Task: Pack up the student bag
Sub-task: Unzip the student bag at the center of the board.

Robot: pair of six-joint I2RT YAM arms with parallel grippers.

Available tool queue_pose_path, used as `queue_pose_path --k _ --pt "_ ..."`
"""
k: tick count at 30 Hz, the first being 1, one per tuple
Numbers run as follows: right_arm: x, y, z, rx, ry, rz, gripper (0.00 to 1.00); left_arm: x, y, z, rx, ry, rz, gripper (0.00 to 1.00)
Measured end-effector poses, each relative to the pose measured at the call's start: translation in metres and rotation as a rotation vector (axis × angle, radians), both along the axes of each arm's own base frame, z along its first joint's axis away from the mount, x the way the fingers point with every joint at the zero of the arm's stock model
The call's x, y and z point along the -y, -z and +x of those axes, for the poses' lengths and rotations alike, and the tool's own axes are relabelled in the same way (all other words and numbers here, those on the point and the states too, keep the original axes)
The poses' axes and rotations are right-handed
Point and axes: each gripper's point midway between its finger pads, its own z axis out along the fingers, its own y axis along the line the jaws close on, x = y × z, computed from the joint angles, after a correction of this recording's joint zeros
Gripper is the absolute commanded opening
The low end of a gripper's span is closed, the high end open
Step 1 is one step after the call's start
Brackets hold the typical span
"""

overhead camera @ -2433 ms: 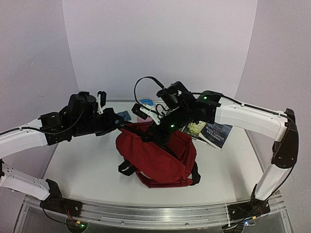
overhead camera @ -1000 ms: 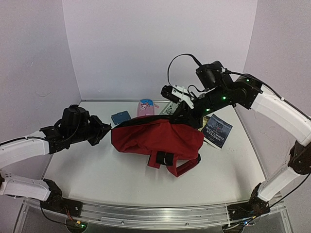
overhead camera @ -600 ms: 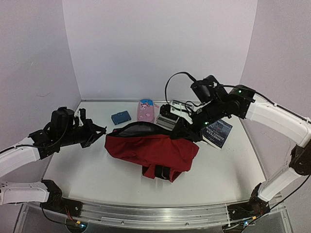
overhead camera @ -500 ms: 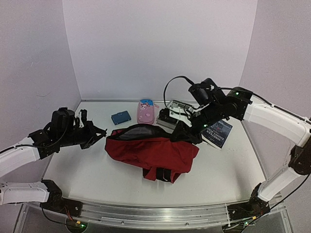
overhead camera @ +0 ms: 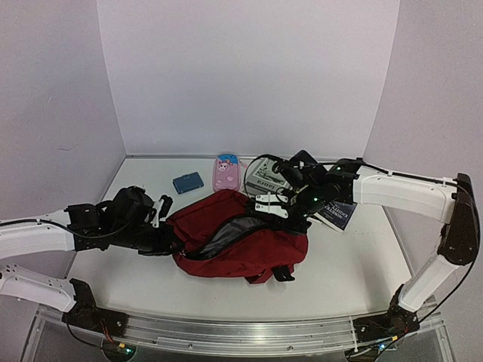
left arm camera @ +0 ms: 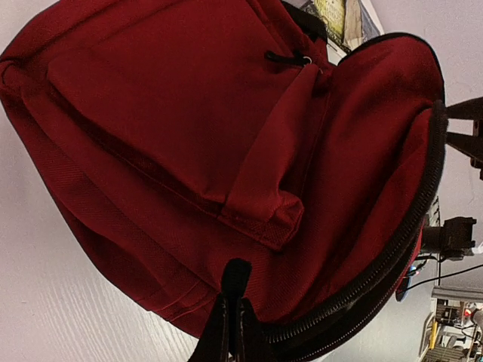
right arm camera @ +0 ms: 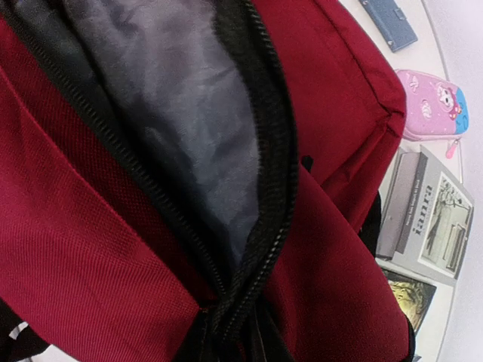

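The student bag (overhead camera: 241,245), dark red with a black zip, lies slumped on the table with its main opening gaping and grey lining (right arm camera: 189,128) showing. My left gripper (overhead camera: 172,240) is low at the bag's left end. In the left wrist view its fingers (left arm camera: 230,317) are shut on the black tab at the end of the zip. My right gripper (overhead camera: 275,213) sits at the bag's far right rim. In the right wrist view the gripper (right arm camera: 230,339) pinches the two zip tracks where they meet; its fingertips are mostly hidden by the cloth (right arm camera: 90,249).
Behind the bag lie a pink pencil case (overhead camera: 226,173), a small blue case (overhead camera: 187,182) and a grey book (overhead camera: 264,175). A dark book (overhead camera: 339,213) is under my right arm. The right wrist view shows the pencil case (right arm camera: 432,103) and the grey book (right arm camera: 430,215).
The bag hung stretched between both grippers a second ago; both arms have come down and closer together, and it now rests on the table with its opening slack.
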Motion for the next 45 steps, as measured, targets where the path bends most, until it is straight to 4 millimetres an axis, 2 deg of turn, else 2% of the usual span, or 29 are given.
queue_pose_path --k 2,4,7,9,11,13,16,19,22,25,29,33,40,45 --pt "0.000 0.001 0.009 0.039 0.015 -0.013 0.38 0.005 0.005 -0.002 -0.007 0.024 0.027 0.00" --pt "0.002 0.001 0.015 0.061 0.037 -0.020 0.55 0.015 0.011 -0.004 -0.011 0.055 0.067 0.00" --pt "0.007 0.001 0.022 0.075 0.079 -0.018 0.77 0.033 0.020 -0.009 -0.007 0.106 0.138 0.06" --pt "0.015 0.003 0.027 0.067 0.125 -0.013 0.88 0.044 0.026 -0.010 -0.005 0.126 0.179 0.23" --pt "0.027 0.004 0.031 0.047 0.178 -0.004 0.98 0.052 0.033 -0.009 -0.003 0.131 0.211 0.53" --pt "0.043 0.002 0.036 0.007 0.260 0.027 0.98 0.053 0.034 -0.004 0.011 0.118 0.230 0.71" --pt "0.066 -0.007 0.042 -0.060 0.390 0.100 0.98 0.054 0.027 0.003 0.049 0.109 0.239 0.83" --pt "0.085 -0.015 0.038 -0.133 0.497 0.172 0.98 0.061 0.006 0.016 0.102 0.099 0.235 0.90" --pt "0.094 -0.017 0.029 -0.225 0.587 0.239 0.98 0.074 -0.017 0.040 0.140 0.073 0.221 0.92" --pt "0.094 -0.006 0.018 -0.328 0.633 0.268 0.97 0.071 -0.021 0.070 0.142 0.020 0.217 0.92" --pt "0.096 0.018 -0.001 -0.463 0.680 0.254 0.88 0.047 0.002 0.103 0.096 -0.056 0.274 0.92" --pt "0.090 0.040 -0.007 -0.569 0.712 0.223 0.79 0.038 0.030 0.117 0.049 -0.069 0.345 0.91" --pt "0.085 0.089 0.003 -0.652 0.781 0.110 0.69 0.039 0.078 0.104 -0.060 -0.036 0.392 0.80" --pt "0.074 0.102 0.033 -0.621 0.798 0.092 0.64 0.023 0.104 0.078 -0.144 -0.057 0.388 0.76"
